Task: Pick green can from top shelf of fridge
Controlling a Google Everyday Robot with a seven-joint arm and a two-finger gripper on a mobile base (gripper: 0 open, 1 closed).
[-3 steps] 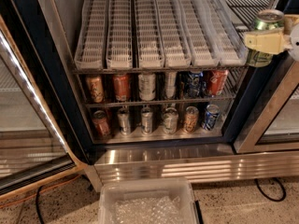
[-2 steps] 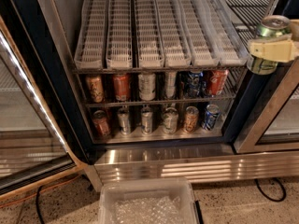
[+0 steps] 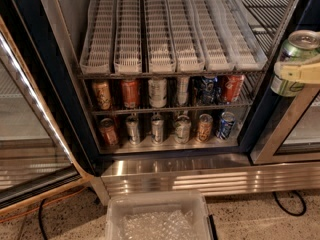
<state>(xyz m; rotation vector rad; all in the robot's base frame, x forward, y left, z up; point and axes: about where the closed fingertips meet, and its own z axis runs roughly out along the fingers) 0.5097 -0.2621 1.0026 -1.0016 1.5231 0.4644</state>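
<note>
The green can, with a silver top and a pale band, hangs in the air at the right edge of the camera view, in front of the fridge's right door frame. My gripper is shut on it; one cream finger crosses the can's middle. The can is outside the fridge, to the right of the top shelf. That shelf's white ribbed lane trays hold no cans.
Two narrower wire racks below hold rows of orange, silver and blue cans. The left glass door stands open. A shiny steel base runs along the bottom. A clear plastic bin and a black cable lie on the floor.
The gripper with the green can has moved to the right and lower, away from the top shelf. Nothing else has moved.
</note>
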